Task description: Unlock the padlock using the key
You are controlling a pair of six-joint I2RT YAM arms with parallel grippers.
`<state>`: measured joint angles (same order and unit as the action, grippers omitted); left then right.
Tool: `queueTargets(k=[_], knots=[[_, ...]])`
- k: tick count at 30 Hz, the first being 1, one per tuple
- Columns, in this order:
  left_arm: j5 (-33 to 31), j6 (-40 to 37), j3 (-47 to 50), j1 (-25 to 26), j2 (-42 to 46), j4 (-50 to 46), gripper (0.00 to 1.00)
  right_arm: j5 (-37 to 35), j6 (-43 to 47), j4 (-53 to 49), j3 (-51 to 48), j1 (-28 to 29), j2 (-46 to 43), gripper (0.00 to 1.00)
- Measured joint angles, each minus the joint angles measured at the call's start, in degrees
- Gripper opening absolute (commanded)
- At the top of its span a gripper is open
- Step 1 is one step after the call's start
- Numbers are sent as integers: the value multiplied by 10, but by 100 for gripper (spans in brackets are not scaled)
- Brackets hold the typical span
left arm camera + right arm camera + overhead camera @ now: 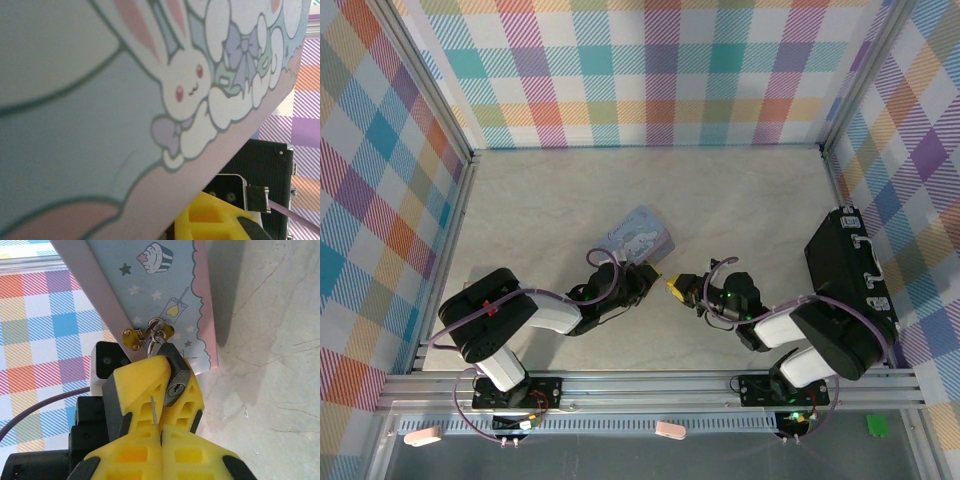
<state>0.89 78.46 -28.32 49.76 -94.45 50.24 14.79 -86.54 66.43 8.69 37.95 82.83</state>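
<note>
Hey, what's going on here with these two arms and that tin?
The left gripper is at the pale blue tin, holding the padlock between its fingers. The padlock hangs on the tin's clasp. The right gripper, shut, pinches what looks like the key, a thin silver sliver, right by the padlock but not yet in its keyhole.

The pale blue tin point(642, 234) lies mid-table, the right arm's yellow jaws near it.

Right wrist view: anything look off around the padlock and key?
The thin silver key, apparently pinched between the shut yellow fingers of the right end effector, lies beside the keyhole of the small dark padlock, not in it. The padlock hangs from the pale blue cartoon-printed tin, held between the left gripper's fingers.
</note>
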Motion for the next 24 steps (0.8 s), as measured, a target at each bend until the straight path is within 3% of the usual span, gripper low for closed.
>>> queueTargets(k=[8,24], knots=[[0,0,0,0,0,0,2,-4,13,-42,1,0,-16,0],[0,2,0,0,0,1,2,-4,13,23,4,4,68,0]])
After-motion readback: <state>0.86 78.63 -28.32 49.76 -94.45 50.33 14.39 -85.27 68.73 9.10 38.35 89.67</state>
